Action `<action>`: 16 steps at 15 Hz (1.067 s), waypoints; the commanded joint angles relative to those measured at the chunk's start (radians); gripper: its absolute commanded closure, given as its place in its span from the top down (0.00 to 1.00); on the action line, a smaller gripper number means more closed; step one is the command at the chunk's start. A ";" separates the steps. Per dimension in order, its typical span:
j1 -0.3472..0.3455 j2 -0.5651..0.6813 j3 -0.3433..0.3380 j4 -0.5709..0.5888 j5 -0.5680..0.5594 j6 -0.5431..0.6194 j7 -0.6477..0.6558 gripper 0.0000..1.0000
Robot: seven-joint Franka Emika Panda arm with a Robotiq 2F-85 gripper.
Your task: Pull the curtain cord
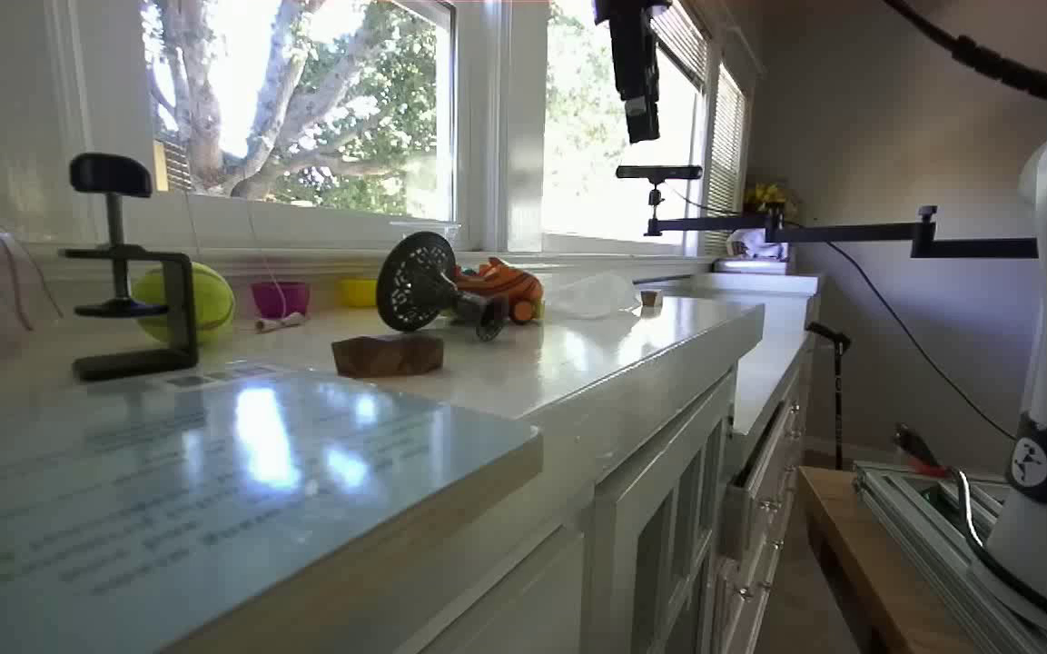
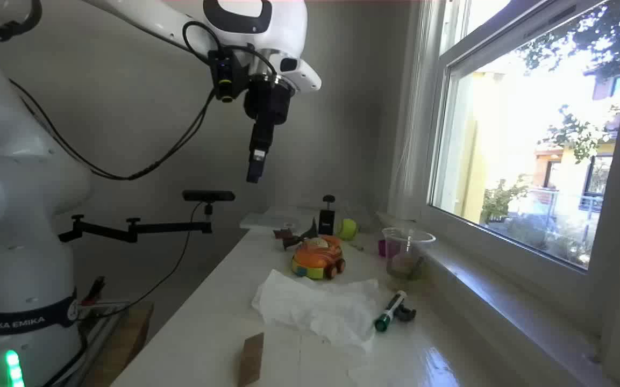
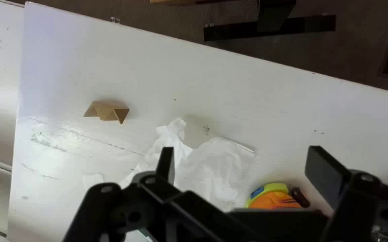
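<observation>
A thin white cord point(image 1: 280, 259) hangs in front of the window frame in an exterior view, its pale end piece point(image 1: 280, 321) lying on the counter near the purple cup. Faint pale cord lines point(image 2: 407, 142) also show beside the window in an exterior view. My gripper point(image 1: 642, 132) points down, high above the counter; it also shows in an exterior view point(image 2: 254, 177), apart from the cord. In the wrist view the gripper point(image 3: 241, 156) is open, with its fingers wide apart and nothing between them. The cord is not visible in the wrist view.
On the counter are an orange toy car point(image 2: 318, 255), white crumpled paper point(image 2: 318, 306), a clear cup point(image 2: 407, 252), a green marker point(image 2: 390, 312), a tennis ball point(image 1: 187, 302), a black clamp point(image 1: 182, 304) and a metal stand point(image 1: 414, 282). A camera bar point(image 2: 170, 228) juts beside the counter.
</observation>
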 commanded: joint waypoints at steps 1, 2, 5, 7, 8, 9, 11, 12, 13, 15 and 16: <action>0.021 0.001 -0.017 0.003 -0.007 -0.005 0.008 1.00; 0.021 0.001 -0.017 0.003 -0.007 -0.005 0.008 1.00; 0.028 0.000 -0.023 -0.005 0.003 0.094 0.026 1.00; 0.028 0.009 -0.027 -0.010 -0.001 0.222 0.040 1.00; 0.027 0.014 -0.030 -0.015 0.002 0.299 0.047 1.00; 0.028 0.026 -0.036 -0.012 0.015 0.370 0.048 1.00; 0.030 0.051 -0.045 -0.009 0.044 0.508 0.054 1.00; 0.032 0.063 -0.046 -0.016 0.055 0.585 0.056 1.00; 0.037 0.084 -0.052 -0.004 0.078 0.645 0.051 1.00; 0.051 0.120 -0.063 0.002 0.139 0.775 0.034 1.00; 0.064 0.137 -0.070 0.002 0.175 0.839 0.016 1.00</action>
